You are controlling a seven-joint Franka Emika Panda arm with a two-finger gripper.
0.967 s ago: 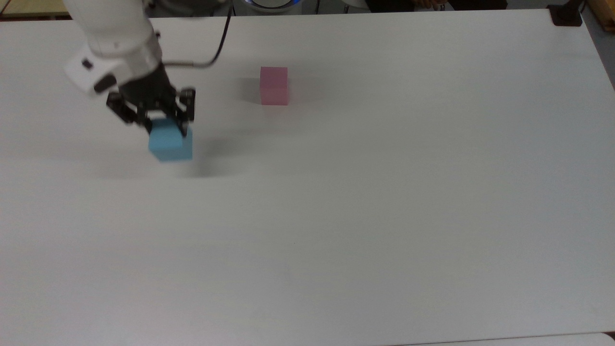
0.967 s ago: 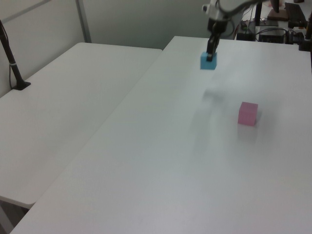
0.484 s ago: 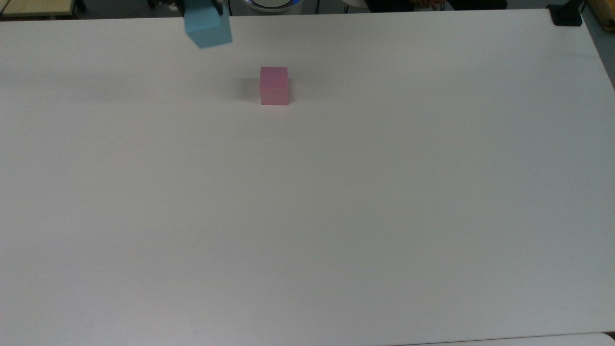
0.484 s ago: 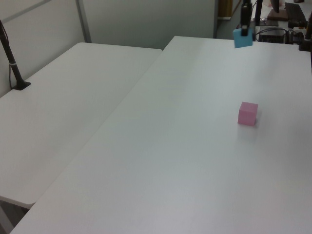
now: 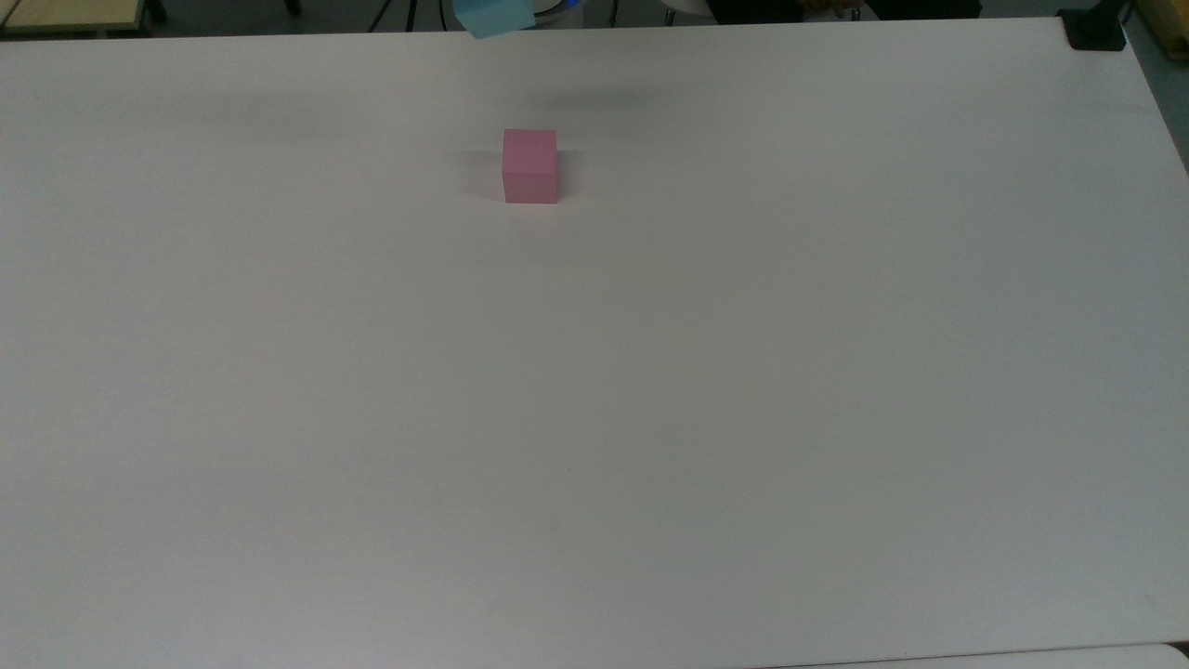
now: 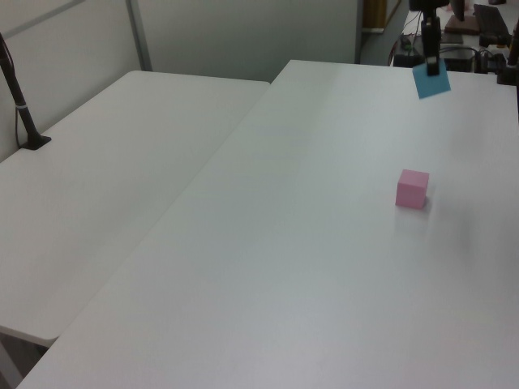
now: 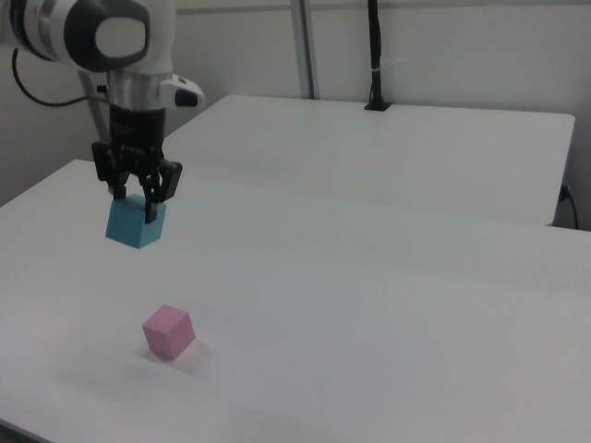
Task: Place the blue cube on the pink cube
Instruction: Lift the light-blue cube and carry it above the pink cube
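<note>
The pink cube (image 5: 530, 165) (image 6: 412, 188) (image 7: 167, 331) rests on the white table (image 5: 650, 390). High in the air hangs the blue cube (image 7: 136, 222) (image 6: 431, 82) (image 5: 497, 17), tilted, with my gripper (image 7: 137, 204) shut on its upper part. In the right view the blue cube is above and slightly left of the pink cube, well clear of it. At the top view's upper edge just the blue cube's lower part shows, up and a little left of the pink one.
A second white table (image 6: 113, 170) (image 7: 388, 148) adjoins this one. A black pole (image 6: 16, 93) (image 7: 373, 51) stands on it. Cables and dark equipment (image 6: 478, 32) sit beyond the table's far end. A black clamp (image 5: 1094, 28) is at the top view's upper right corner.
The gripper raised the already held blue cube higher and carried it right and mostly up in the top view, to the upper edge. The pink cube stayed put.
</note>
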